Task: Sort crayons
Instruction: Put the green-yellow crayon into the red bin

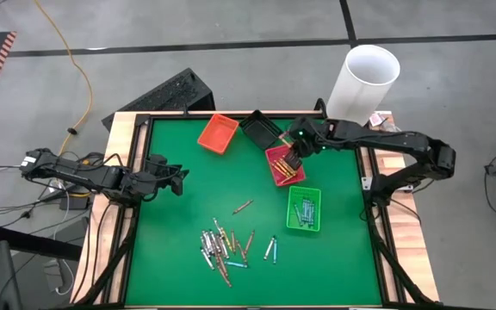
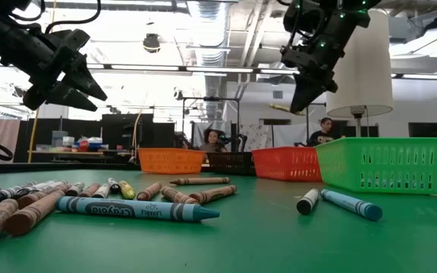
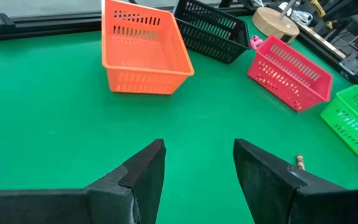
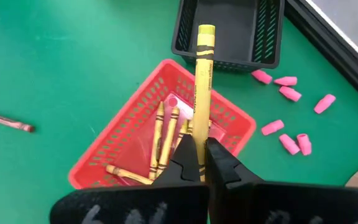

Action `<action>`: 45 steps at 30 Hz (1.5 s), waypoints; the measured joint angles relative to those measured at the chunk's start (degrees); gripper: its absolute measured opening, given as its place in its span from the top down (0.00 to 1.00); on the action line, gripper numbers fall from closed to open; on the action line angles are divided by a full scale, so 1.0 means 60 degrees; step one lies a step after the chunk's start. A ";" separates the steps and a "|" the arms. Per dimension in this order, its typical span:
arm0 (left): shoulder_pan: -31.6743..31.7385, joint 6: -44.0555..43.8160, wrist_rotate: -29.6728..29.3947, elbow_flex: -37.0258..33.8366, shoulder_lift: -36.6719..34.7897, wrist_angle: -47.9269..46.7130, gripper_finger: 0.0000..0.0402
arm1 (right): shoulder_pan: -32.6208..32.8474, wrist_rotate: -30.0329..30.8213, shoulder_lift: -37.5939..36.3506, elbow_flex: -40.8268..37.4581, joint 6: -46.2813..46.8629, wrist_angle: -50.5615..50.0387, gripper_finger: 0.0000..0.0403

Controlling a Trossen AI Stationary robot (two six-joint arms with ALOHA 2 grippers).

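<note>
Right gripper (image 4: 202,163), clamped on a yellow crayon (image 4: 202,87) above the red basket (image 4: 104,152), risks dropping it outside if released off-centre; left gripper (image 3: 197,165) waits with jaws apart.

I am looking at a robotics lab or workshop. In the low view, exposed ducts and strip lights (image 2: 203,70) run across the upper frame, with people seated at workstations (image 2: 212,140) in the middle distance. From above, a bare concrete floor (image 1: 231,26) with black tape lines and a yellow cable (image 1: 74,65) at upper left surrounds the green desk (image 1: 179,232).
</note>
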 joint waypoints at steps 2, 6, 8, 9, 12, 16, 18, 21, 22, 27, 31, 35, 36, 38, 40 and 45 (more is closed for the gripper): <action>0.0000 0.0000 -0.0059 0.0000 -0.0004 0.0000 0.55 | -0.0271 -0.0129 0.0000 0.0000 -0.0184 -0.0056 1.00; 0.0000 0.0000 -0.0097 0.0000 -0.0002 0.0000 0.55 | -0.0749 -0.1038 0.0000 0.0000 -0.0309 -0.0078 1.00; 0.0000 0.0000 -0.0110 0.0000 -0.0001 0.0000 0.55 | -0.0877 -0.1213 0.0000 0.0000 -0.0422 -0.0122 1.00; 0.0001 0.0000 -0.0131 0.0000 -0.0001 0.0000 0.55 | -0.0907 -0.1234 0.0000 -0.0002 -0.0440 -0.0177 1.00; 0.0004 -0.0004 -0.0210 0.0000 -0.0004 0.0000 0.55 | -0.1024 -0.1551 0.0000 -0.0004 -0.0537 -0.0348 1.00; 0.0004 -0.0030 -0.0238 0.0000 -0.0002 0.0000 0.55 | -0.1135 -0.2552 -0.0191 -0.0013 -0.1026 -0.0211 1.00; 0.0004 -0.0084 -0.0237 0.0000 -0.0001 0.0000 0.55 | -0.1138 -0.2794 -0.0315 -0.0007 -0.1103 -0.0223 1.00; 0.0004 -0.0087 -0.0237 0.0000 0.0000 0.0000 0.55 | -0.1178 -0.2834 -0.0539 -0.0007 -0.1093 -0.0614 1.00; 0.0004 -0.0087 -0.0237 0.0000 -0.0001 0.0000 0.55 | -0.1182 -0.2825 -0.0652 -0.0007 -0.1002 -0.0791 1.00; 0.0004 -0.0007 -0.0285 0.0000 0.0000 0.0000 0.55 | -0.0909 -0.2641 -0.1178 -0.0007 -0.0549 -0.1295 1.00; 0.0004 -0.0003 -0.0706 0.0000 -0.0001 0.0000 0.55 | -0.0492 -0.1961 -0.1288 -0.0007 -0.0139 -0.1422 1.00; 0.0004 0.0000 -0.0930 0.0000 -0.0001 0.0000 0.55 | -0.0036 -0.1522 -0.1184 -0.0385 -0.0046 -0.0645 1.00; 0.0004 0.0000 -0.0929 0.0000 -0.0002 0.0000 0.55 | 0.0029 -0.1519 -0.1174 -0.0704 0.0110 -0.0236 1.00; 0.0004 0.0006 -0.0932 0.0000 -0.0004 0.0000 0.55 | 0.0067 -0.1691 -0.1158 -0.1376 0.0424 0.0535 1.00; 0.0004 0.0129 -0.0929 0.0000 0.0000 -0.0001 0.55 | 0.0040 -0.1985 -0.1155 -0.1935 0.0842 0.1588 1.00; 0.0004 0.0251 -0.0950 0.0000 -0.0004 0.0003 0.55 | 0.0011 -0.2178 -0.1133 -0.2240 0.1230 0.2811 1.00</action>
